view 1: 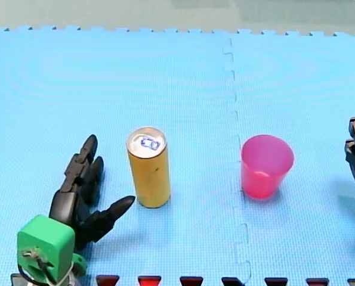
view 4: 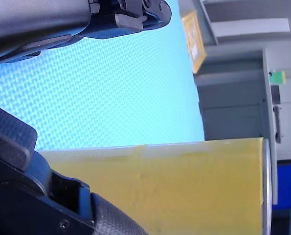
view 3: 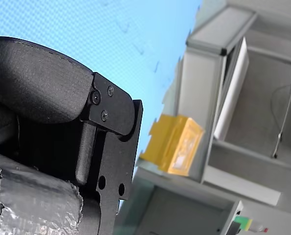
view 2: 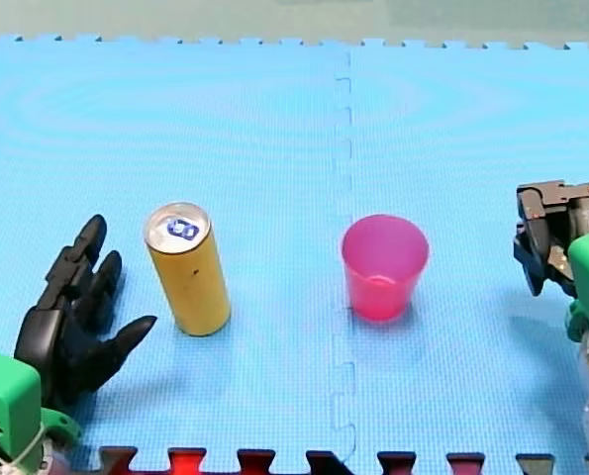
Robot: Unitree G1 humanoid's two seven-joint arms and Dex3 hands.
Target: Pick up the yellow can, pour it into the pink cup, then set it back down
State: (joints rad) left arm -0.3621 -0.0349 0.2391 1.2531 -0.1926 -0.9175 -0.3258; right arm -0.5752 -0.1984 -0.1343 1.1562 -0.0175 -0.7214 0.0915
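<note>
The yellow can (view 1: 149,170) stands upright on the blue foam mat (view 1: 165,77), its silver top with pull tab facing up. The pink cup (view 1: 265,165) stands upright to its right, a hand's width away, and looks empty. My left hand (view 1: 102,179) hovers low over the mat just left of the can; it holds nothing, and its thumb tip points at the can's base with a small gap. In the second wrist view the can's yellow side (view 4: 184,186) is very close to this hand. My right hand (view 2: 543,242) hangs at the mat's right edge, right of the cup, fingers curled.
A seam between mat tiles (view 1: 231,89) runs front to back between can and cup. Red and black blocks (view 2: 254,463) line the mat's near edge. The first wrist view shows a yellow box (view 3: 177,144) by grey cabinets beyond the mat.
</note>
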